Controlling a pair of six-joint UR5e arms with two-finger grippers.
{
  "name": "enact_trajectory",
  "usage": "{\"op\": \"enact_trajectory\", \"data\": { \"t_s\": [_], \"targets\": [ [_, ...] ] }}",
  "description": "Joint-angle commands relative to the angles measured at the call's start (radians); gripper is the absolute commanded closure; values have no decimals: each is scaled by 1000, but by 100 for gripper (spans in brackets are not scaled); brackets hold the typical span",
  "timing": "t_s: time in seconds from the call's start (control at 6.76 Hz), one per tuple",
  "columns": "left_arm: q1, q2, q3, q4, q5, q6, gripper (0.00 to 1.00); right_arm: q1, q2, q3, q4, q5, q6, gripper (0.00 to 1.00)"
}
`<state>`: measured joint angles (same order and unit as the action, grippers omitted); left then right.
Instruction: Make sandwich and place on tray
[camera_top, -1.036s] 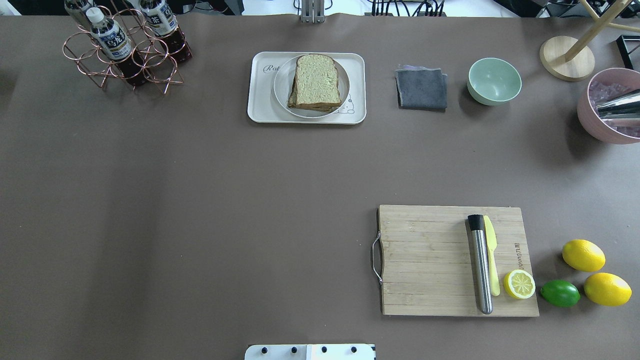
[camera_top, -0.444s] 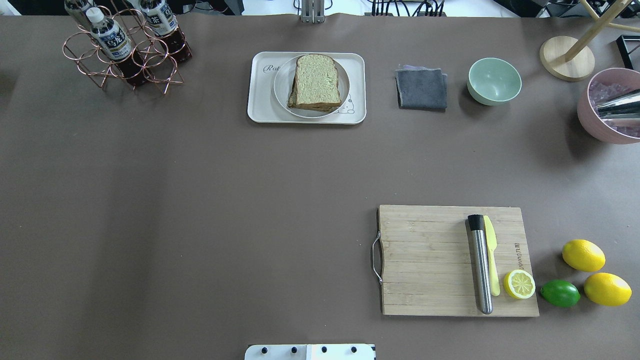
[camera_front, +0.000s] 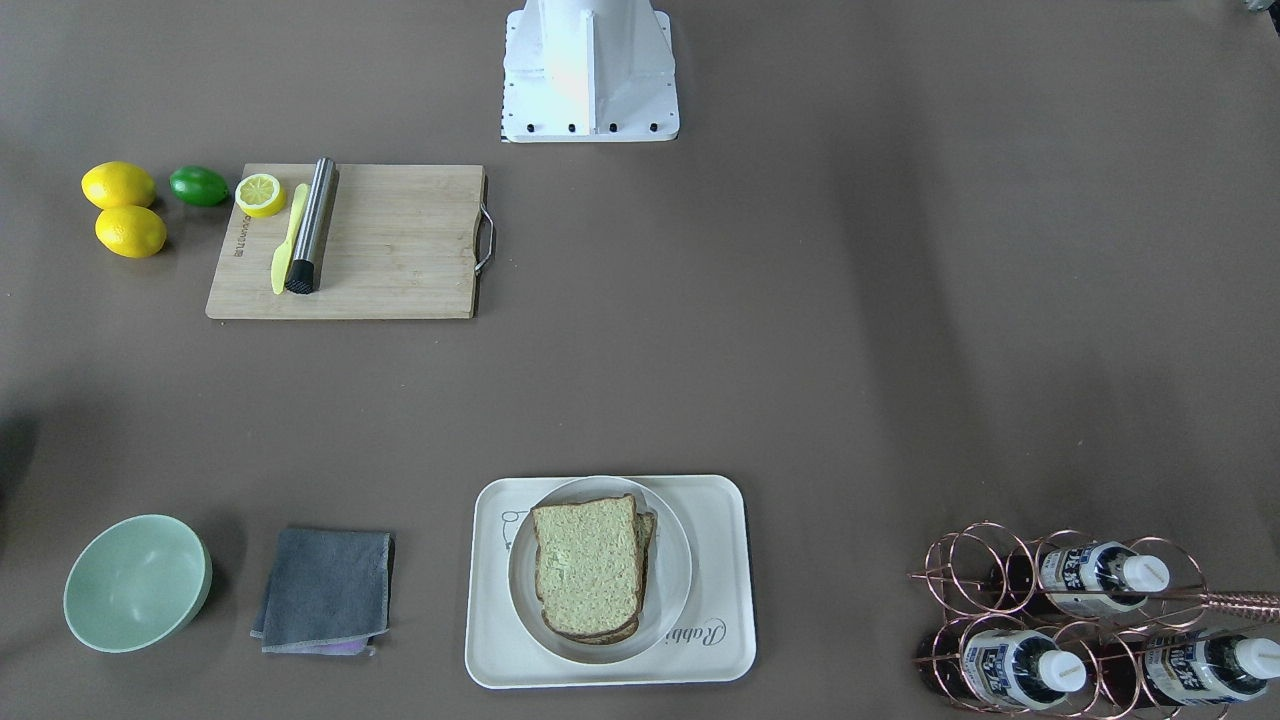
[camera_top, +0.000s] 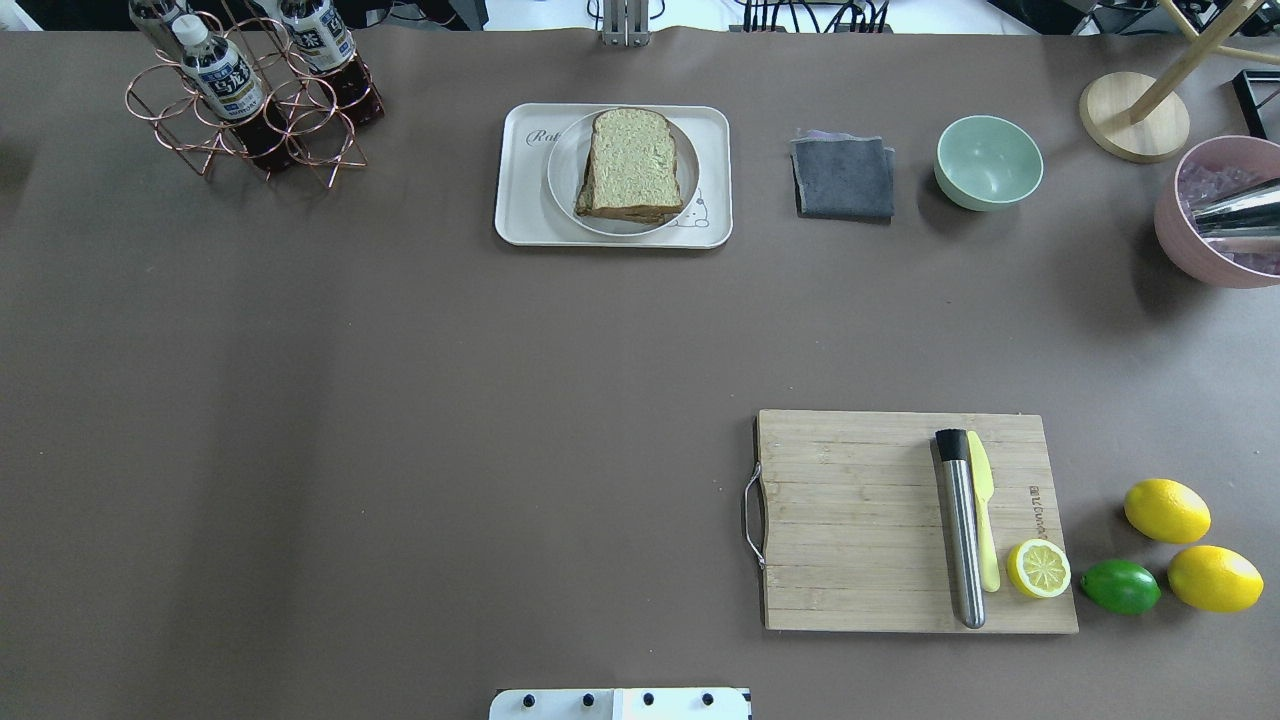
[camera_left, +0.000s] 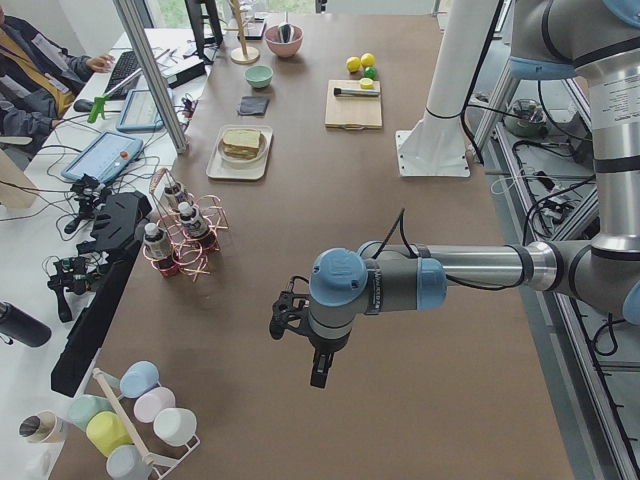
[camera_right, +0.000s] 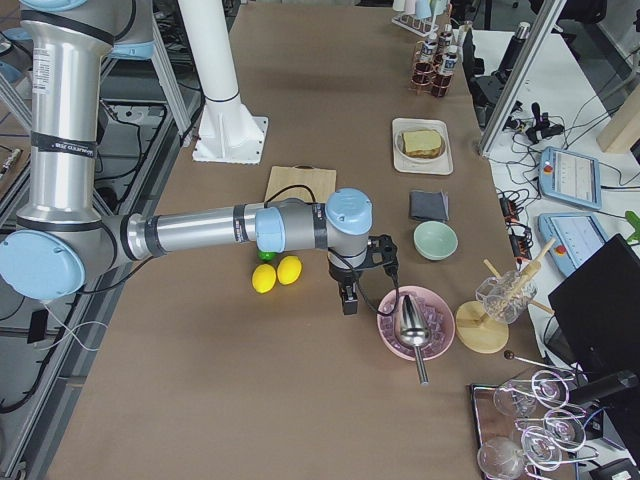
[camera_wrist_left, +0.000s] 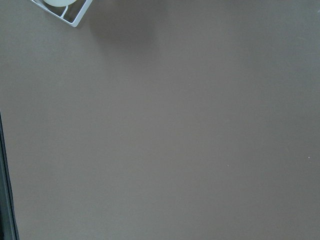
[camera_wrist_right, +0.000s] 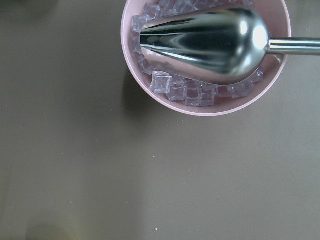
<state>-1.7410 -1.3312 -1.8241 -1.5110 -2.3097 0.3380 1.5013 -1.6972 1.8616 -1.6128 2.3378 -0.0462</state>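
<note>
The sandwich (camera_top: 632, 165) lies flat on a round, smooth white plate (camera_top: 560, 170), which sits inside the cream tray (camera_top: 520, 215), a rounded rectangle with script lettering in one corner, at the far middle of the matte brown table (camera_top: 400, 400). Its top slice is squarish with a domed edge, a porous, grainy crumb and a dark brown crust; a second slice peeks out beneath it, slightly offset. What lies between the slices cannot be made out. The left gripper (camera_left: 316, 368) hangs over bare table at the robot's left end, well apart from the tray, and the pictures do not let me tell whether its fingers are spread or closed. The right gripper (camera_right: 347, 298) hangs just beside a pink bowl (camera_wrist_right: 200, 109) of clear, blocky ice cubes (camera_wrist_right: 162, 82), across which a shiny metal scoop (camera_wrist_right: 200, 42) rests; its fingers cannot be judged either. To the right of the tray lie a folded grey cloth (camera_top: 843, 178) and a pale green bowl (camera_top: 988, 160). Nearer the robot, a striped bamboo cutting board (camera_top: 850, 520) with a wire handle carries a steel rod (camera_top: 962, 535), a yellow plastic knife (camera_top: 983, 520) and a lemon half (camera_top: 1038, 569).
</note>
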Motion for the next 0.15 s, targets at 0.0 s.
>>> {"op": "enact_trajectory", "data": {
  "t_s": [0.0],
  "targets": [
    [0, 1, 0, 0, 1, -1, 3, 0, 1, 2, -1, 0, 0, 0]
  ]
}}
